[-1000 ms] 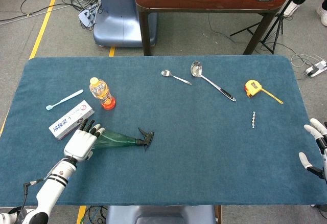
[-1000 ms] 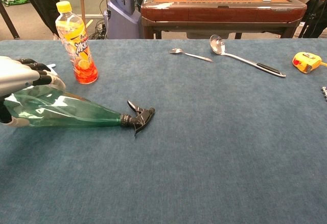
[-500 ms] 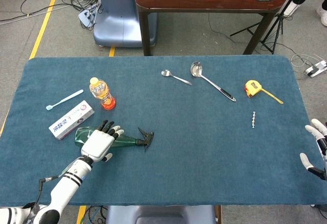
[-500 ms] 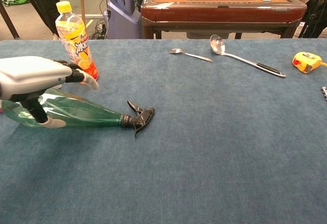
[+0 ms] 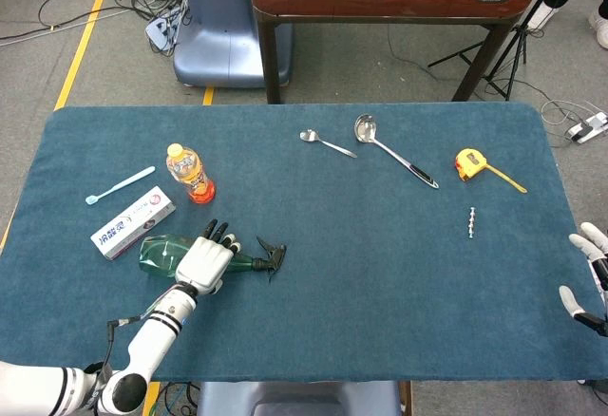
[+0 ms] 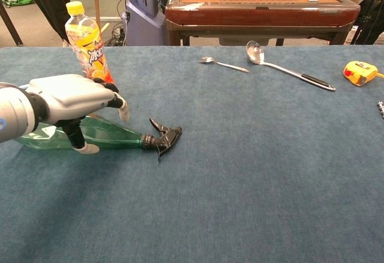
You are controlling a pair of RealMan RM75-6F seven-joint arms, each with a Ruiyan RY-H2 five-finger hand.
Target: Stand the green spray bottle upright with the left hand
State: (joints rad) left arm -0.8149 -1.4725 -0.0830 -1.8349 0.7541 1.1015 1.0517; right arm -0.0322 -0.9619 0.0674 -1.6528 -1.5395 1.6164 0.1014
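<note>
The green spray bottle (image 5: 160,253) lies on its side on the blue table cloth (image 5: 380,274), base to the left and black trigger nozzle (image 5: 272,255) to the right. My left hand (image 5: 207,262) hovers over the bottle's middle, fingers spread across the top. In the chest view the left hand (image 6: 72,98) covers the bottle (image 6: 117,136) with the thumb hanging down in front of it; no closed grip shows. My right hand (image 5: 587,278) stays at the table's far right edge, fingers apart and holding nothing.
An orange drink bottle (image 5: 190,174) stands just behind the green one. A toothpaste box (image 5: 133,222) and a toothbrush (image 5: 119,185) lie to the left. Farther back right are a spoon (image 5: 328,142), a ladle (image 5: 391,148), a yellow tape measure (image 5: 472,163) and a bolt (image 5: 471,222).
My left hand has slid right along the lying bottle, from its base to its middle. The bottle and the right hand have stayed put.
</note>
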